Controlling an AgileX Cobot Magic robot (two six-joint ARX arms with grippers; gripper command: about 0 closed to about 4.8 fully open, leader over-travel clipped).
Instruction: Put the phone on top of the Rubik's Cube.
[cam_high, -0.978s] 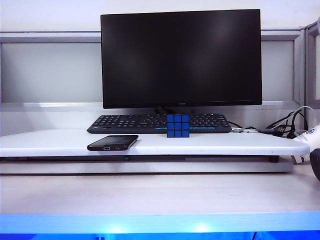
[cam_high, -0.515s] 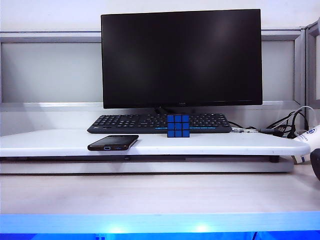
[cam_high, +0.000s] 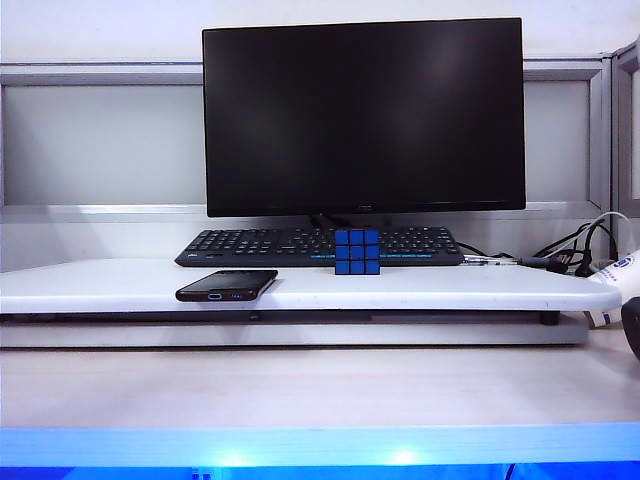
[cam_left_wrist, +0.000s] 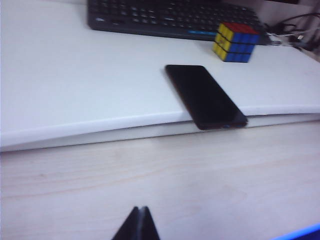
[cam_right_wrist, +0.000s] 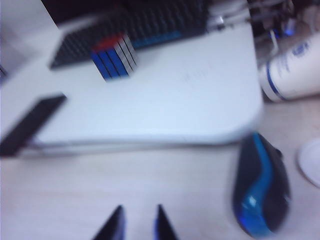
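Observation:
The black phone lies flat at the front edge of the white raised board, left of the middle, its end a little over the edge; the left wrist view has the phone too. The Rubik's Cube stands blue face forward just in front of the keyboard. Neither gripper appears in the exterior view. My left gripper hovers shut and empty over the wooden desk, short of the phone. My right gripper is open with nothing in it, over the desk; the phone and the cube lie beyond.
A large dark monitor stands behind the keyboard. A black and blue mouse lies on the desk close beside my right gripper. A white cylinder with blue print and cables crowd the far right.
Nothing has moved in the exterior view; phone and cube keep their places.

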